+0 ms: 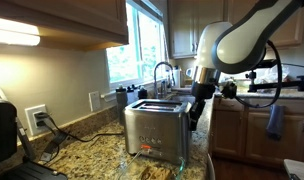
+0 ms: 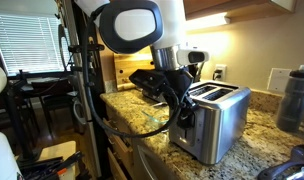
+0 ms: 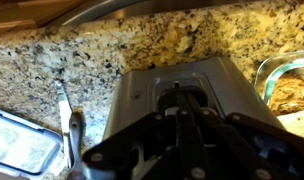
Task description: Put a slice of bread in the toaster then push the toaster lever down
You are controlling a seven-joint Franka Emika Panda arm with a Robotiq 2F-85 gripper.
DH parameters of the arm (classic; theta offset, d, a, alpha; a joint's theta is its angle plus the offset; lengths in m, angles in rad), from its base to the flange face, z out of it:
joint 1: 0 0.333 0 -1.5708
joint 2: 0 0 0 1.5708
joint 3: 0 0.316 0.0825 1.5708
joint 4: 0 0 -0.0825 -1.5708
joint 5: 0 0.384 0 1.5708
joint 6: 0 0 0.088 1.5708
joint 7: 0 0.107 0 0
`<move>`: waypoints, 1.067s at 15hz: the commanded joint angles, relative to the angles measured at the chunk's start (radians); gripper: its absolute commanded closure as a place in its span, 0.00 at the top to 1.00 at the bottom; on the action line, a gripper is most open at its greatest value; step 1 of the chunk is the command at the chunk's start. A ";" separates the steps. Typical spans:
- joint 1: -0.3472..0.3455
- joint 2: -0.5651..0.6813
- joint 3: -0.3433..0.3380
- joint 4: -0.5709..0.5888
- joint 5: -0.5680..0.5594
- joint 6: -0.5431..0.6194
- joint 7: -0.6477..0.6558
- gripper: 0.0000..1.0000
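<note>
The steel toaster (image 1: pixel 155 128) stands on the granite counter and shows in both exterior views (image 2: pixel 220 120). My gripper (image 1: pixel 199 108) hangs against the toaster's narrow end face (image 2: pixel 182 108). In the wrist view the black fingers (image 3: pixel 182 108) are shut together, right over the dark lever slot (image 3: pixel 182 92) of that end face (image 3: pixel 132 100). The fingers cover the toaster lever, so I cannot pick it out. No slice of bread shows in the slots.
A glass dish (image 3: pixel 288 88) with tan bread-like food sits beside the toaster. A clear plastic tray (image 3: pixel 22 145) and a knife (image 3: pixel 64 105) lie on its other side. A black appliance (image 1: pixel 2 130), a sink faucet (image 1: pixel 164 74) and a grey bottle (image 2: pixel 295 95) stand around.
</note>
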 commanded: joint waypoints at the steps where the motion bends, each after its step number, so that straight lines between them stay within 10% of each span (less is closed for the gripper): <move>1: 0.011 0.006 -0.008 -0.083 0.029 0.114 -0.024 0.03; 16: 0.040 0.102 -0.006 -0.097 0.076 0.275 -0.018 0.03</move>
